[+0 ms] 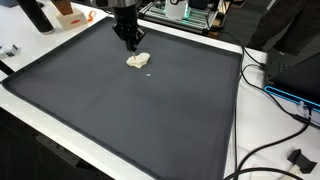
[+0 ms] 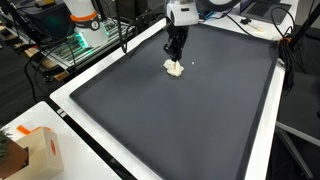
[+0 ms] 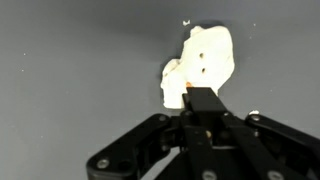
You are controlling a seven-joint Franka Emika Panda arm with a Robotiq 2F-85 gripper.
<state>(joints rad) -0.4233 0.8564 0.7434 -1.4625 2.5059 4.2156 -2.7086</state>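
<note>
While the arm hangs over the far part of the dark mat (image 1: 120, 115), the gripper (image 1: 132, 43) points straight down. Its two fingers are nearly closed with a small gap between them.

Position of the object:
- The cream lump (image 1: 138, 61) lies flat on the mat, directly below the fingertips, in both exterior views (image 2: 175, 68).
- It sits well inside the mat's raised border, nearer the far edge than the near one.
- A white speck (image 1: 150, 72) rests on the mat just beside the lump, apart from it.

State of the pincer:
- In the wrist view the nearly closed fingers (image 3: 202, 105) overlap the lower edge of the lump (image 3: 208, 55), which spreads out beyond the tips as an irregular pale shape with a few small dark pits.
- A small orange patch shows just beyond the fingertips.
- The tips are above the lump's edge. They hold a thin stick that touches the lump.
- The lump rests on the mat and is not lifted.

Surroundings:
- The mat covers most of a white table (image 1: 40, 128).
- Black cables (image 1: 272, 150) trail across the table's edge at one side.
- A small box (image 2: 40, 150) stands at a table corner, well apart from the gripper, in an exterior view.
</note>
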